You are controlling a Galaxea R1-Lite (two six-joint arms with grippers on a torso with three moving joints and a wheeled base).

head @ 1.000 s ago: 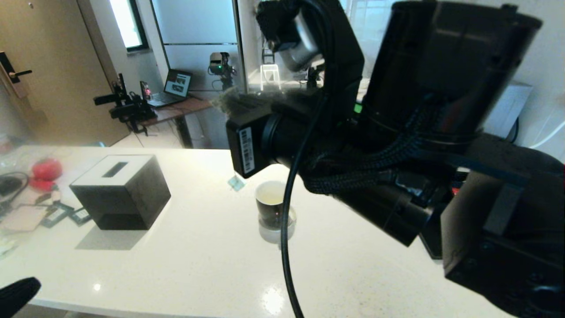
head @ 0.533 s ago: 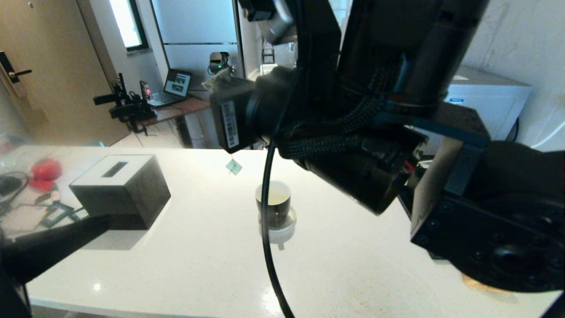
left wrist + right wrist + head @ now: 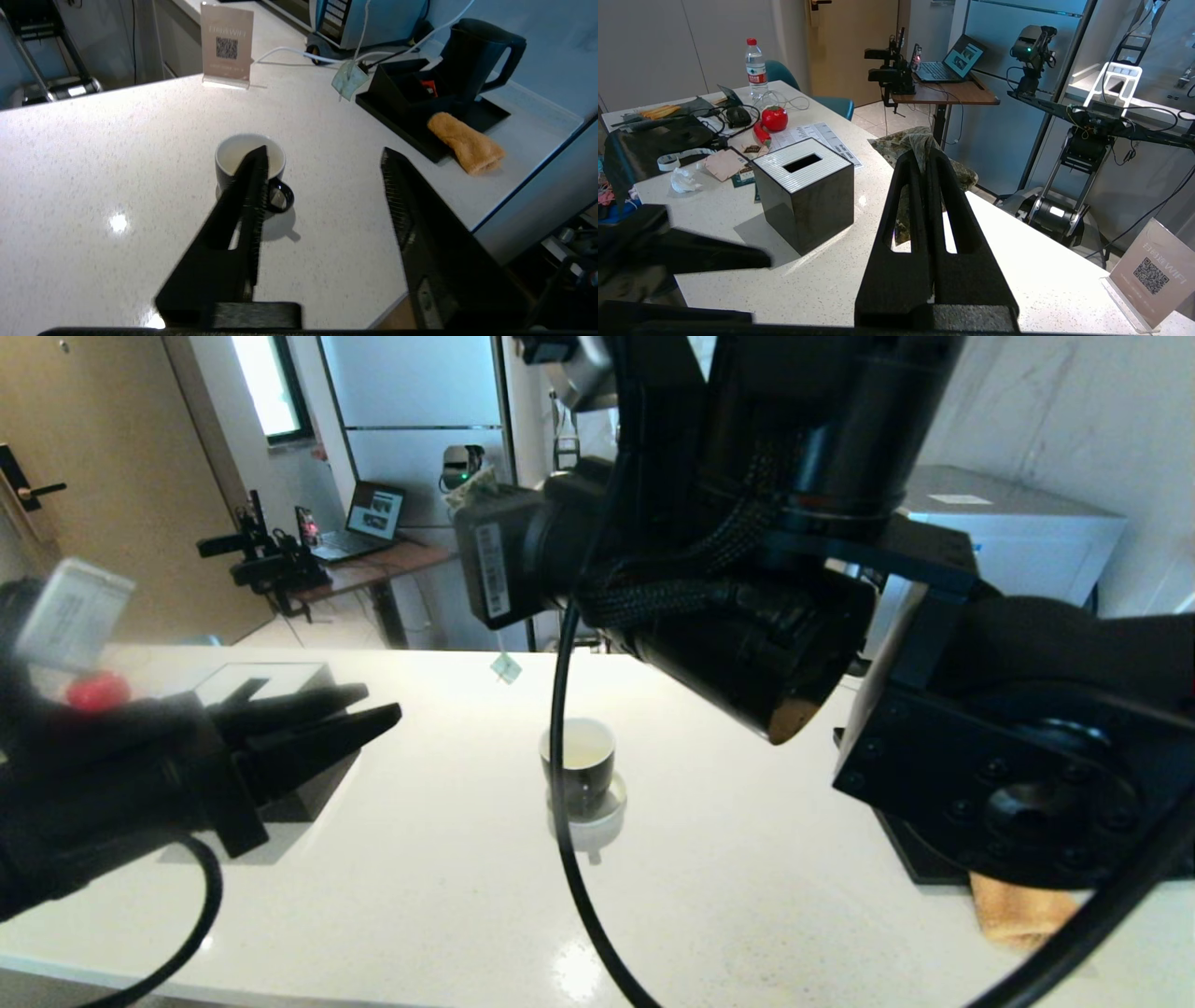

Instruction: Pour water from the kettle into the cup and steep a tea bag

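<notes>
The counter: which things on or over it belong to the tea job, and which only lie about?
Job: cup, water in it, kettle, tea bag held by the shut right gripper.
Lying about: black box, orange cloth, WiFi sign.

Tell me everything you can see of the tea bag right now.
The tea bag is a mottled grey-green fabric sachet, crumpled, pinched between the shut fingers of the right gripper, raised well above the table. A thin white string hangs from it, ending in a small pale green paper tag that dangles in the air, up and beyond the cup, touching nothing.
</notes>
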